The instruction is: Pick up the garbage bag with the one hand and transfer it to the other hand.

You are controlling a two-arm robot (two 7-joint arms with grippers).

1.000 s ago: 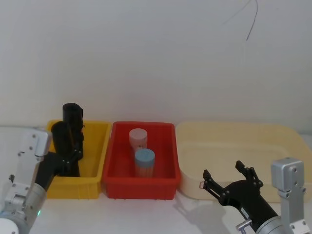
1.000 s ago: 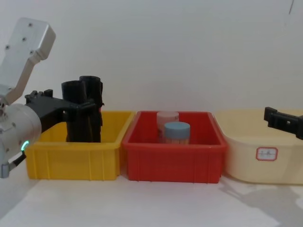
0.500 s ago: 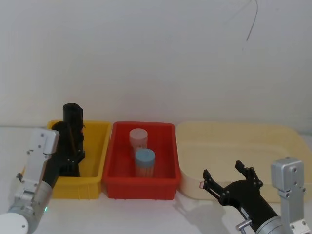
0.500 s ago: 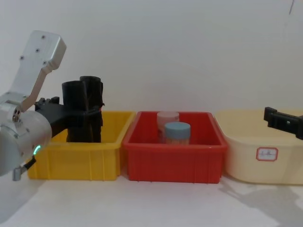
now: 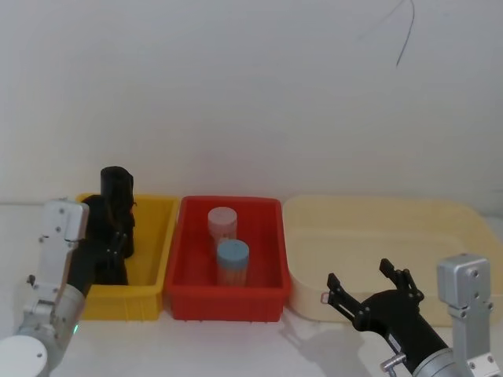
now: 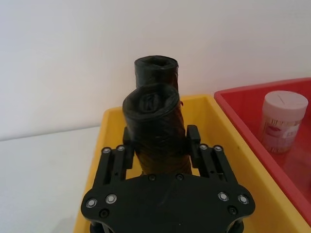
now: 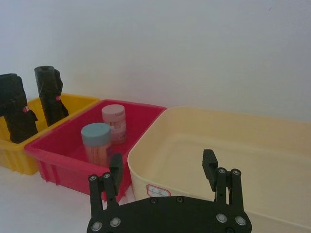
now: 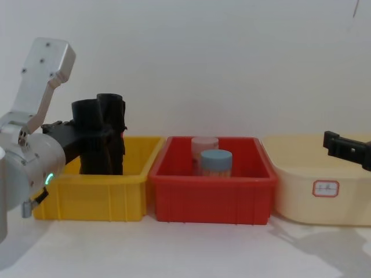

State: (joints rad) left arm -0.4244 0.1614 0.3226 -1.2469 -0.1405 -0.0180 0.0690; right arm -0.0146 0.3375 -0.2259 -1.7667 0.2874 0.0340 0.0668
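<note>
Across a white tabletop (image 5: 236, 345) before a bare white wall (image 5: 236, 94) sit three plastic bins: yellow bin (image 5: 153, 236), red bin (image 5: 196, 302), cream bin (image 5: 377, 228). Two crinkled black plastic rolls stand upright in the yellow bin. The left gripper (image 6: 160, 145) clamps the nearer one, the garbage bag (image 6: 158, 131), just in front of the orange-marked roll (image 6: 155, 70). Two lidded jars (image 5: 233, 263) stand in the red bin. The right gripper (image 7: 163, 160) is spread wide by the cream bin.

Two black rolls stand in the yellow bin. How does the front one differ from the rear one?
The garbage bag, in front, sits nearer the robot; the rear roll stands behind it by the yellow bin's back wall. The garbage bag is clamped between the left gripper's fingers; the rear roll stands free. Both are upright black crinkled plastic rolls. The right gripper hovers open.
</note>
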